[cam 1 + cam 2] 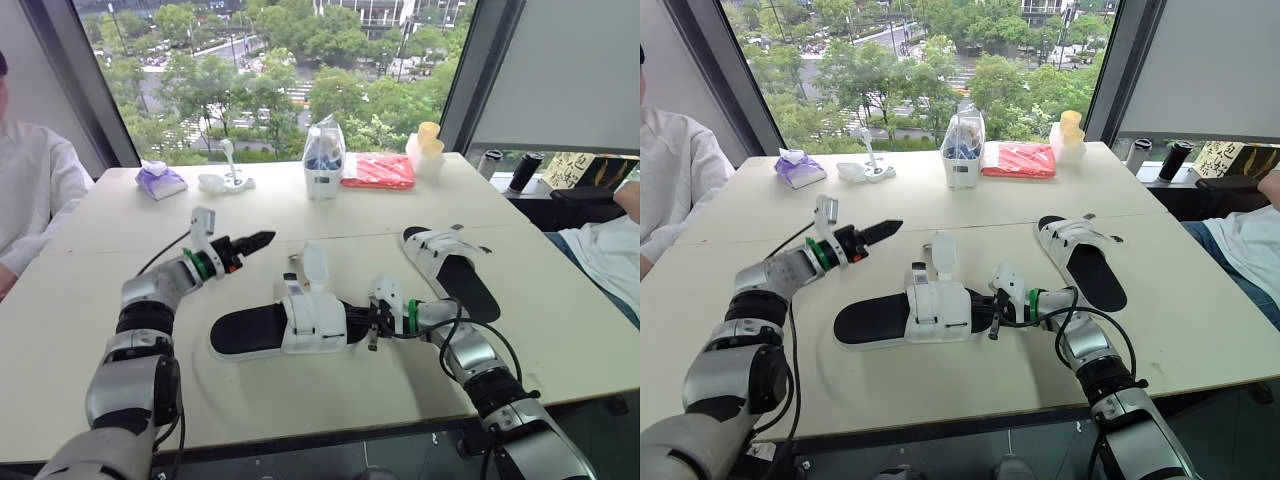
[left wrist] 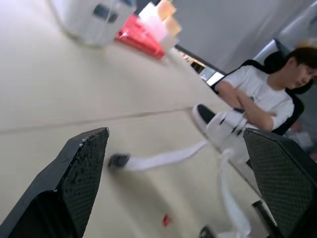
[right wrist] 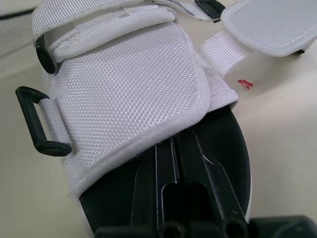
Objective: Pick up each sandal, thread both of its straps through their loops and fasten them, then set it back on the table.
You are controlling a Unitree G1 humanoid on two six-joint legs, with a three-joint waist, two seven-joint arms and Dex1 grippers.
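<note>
One strap fastened so far: right claw together, tips inside near sandal, other strap loose; left claw apart; far sandal beyond right claw looks undone

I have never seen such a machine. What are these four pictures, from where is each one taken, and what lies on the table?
It is a human-shaped robot with two arms, each ending in a gripper of two black fingers. The two wide pictures come from the camera in its head, looking down over the table. The two close pictures come from cameras on its wrists. Two white sandals with black soles lie on the table. The left gripper hangs open over the table, holding nothing. The right gripper, fingers together, reaches into the end of the near sandal, which has a loose strap. The far sandal lies apart. Behind stand a white container, a red packet and a tissue pack. A person sits on the left, a second person on the right.
</note>
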